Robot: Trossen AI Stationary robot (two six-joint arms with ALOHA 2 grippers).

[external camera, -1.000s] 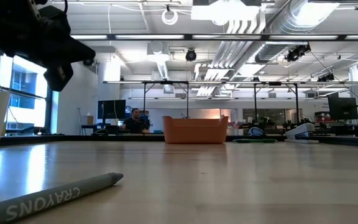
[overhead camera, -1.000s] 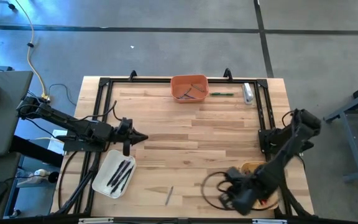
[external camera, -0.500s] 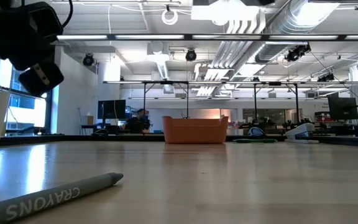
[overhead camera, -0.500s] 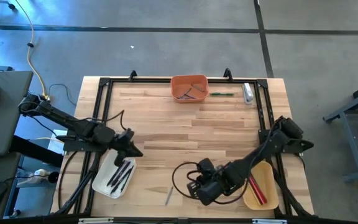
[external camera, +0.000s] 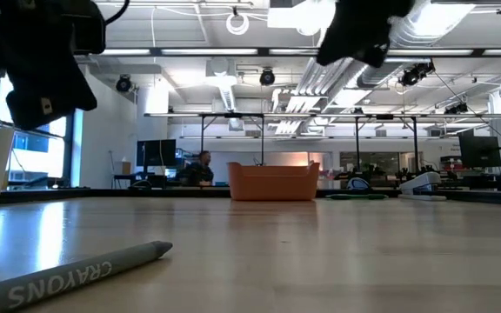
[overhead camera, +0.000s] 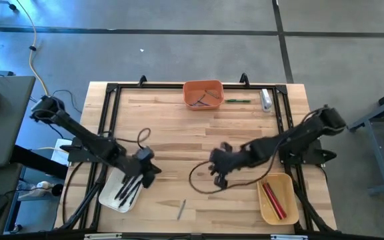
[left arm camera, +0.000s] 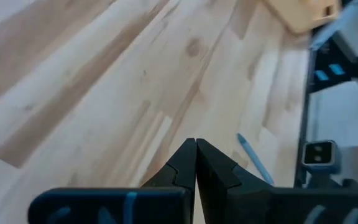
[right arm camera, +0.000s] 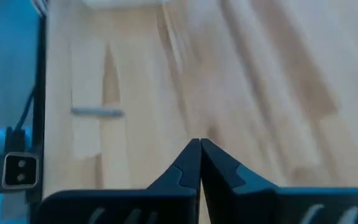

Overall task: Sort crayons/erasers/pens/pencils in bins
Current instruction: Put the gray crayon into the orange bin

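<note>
Grey crayon (overhead camera: 181, 209) on table, well apart from right pincer (overhead camera: 217, 167), closed

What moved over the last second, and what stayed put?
The right tool swung from the tan bin toward the table's middle, shut and empty. The left tool, also shut, shifted to the white bin. The grey crayon, orange bin and all contents stayed.
</note>
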